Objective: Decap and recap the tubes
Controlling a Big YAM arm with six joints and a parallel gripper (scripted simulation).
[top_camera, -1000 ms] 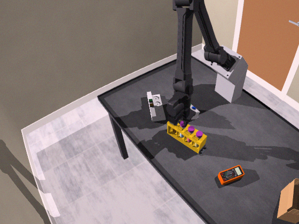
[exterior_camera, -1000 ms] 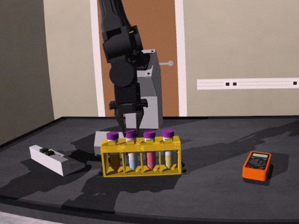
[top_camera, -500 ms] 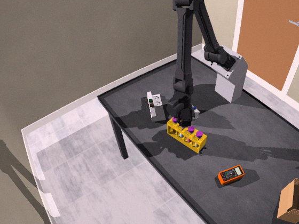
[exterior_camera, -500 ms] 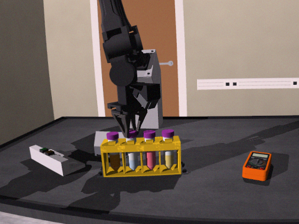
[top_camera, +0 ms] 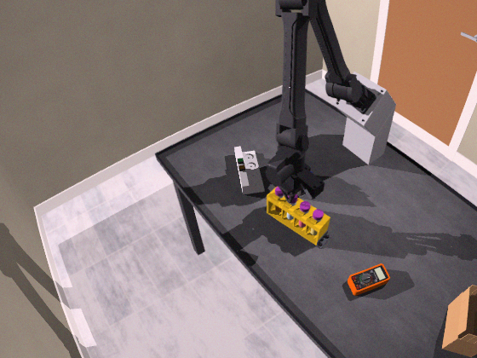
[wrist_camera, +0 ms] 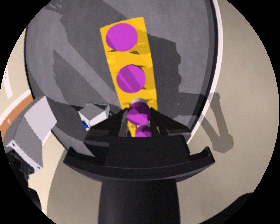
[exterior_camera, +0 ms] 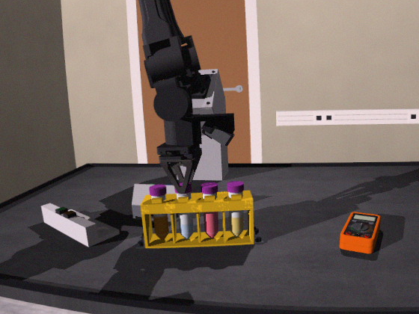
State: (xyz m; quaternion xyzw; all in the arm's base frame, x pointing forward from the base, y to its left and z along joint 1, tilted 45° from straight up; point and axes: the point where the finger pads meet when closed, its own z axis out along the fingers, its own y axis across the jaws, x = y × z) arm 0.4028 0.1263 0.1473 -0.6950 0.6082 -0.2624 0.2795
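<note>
A yellow rack holds four tubes with purple caps; it also shows in the top view and in the wrist view. My gripper points straight down over the rack and is shut on the cap of the tube with pale blue liquid, second from the left in the exterior view, which I take to be tube 3. That cap sits on its tube, mostly hidden by the fingers. The other caps sit on their tubes. The white cap tray with its dark lamps lies left of the rack; its visible nests are empty.
A white key housing sits just behind the rack's left end, its blue key visible in the wrist view. An orange multimeter lies to the right. The grey arm pedestal stands at the back. A cardboard box is at the table's edge.
</note>
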